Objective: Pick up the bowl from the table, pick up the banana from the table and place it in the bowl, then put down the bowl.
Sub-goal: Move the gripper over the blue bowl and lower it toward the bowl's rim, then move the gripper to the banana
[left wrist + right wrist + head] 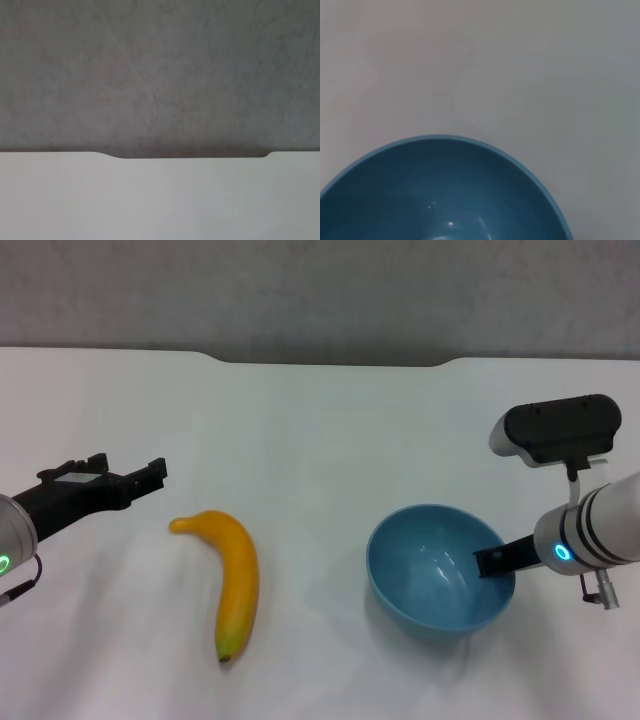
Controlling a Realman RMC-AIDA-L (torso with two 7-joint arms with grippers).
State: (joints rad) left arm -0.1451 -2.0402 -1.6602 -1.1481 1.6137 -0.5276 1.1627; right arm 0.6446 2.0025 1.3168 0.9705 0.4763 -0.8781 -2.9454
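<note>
Nearest the robot, the banana (pixel 235 582) lies flat on the white table (pixel 320 420), its dark tip toward the robot and its thin stem curling away to the left; over on the right, just as close, the light-blue bowl (pixel 435 575) sits with the right gripper (pixel 492 561) at its right rim, one dark finger reaching down inside the wall; whether the jaws are actually pinching that rim, I cannot tell, nor whether the bowl is on the table or just off it; the right wrist view is filled with the bowl's (pixel 440 195) glossy inside and bare table beyond; a step farther out on the left, the left gripper (pixel 125 476) hovers beside the banana's stem end, apart from it, fingers spread with a wide gap, holding nothing; farthest off, the table's far edge shows its shallow notch (pixel 192 156) against a grey wall (pixel 160 75).
</note>
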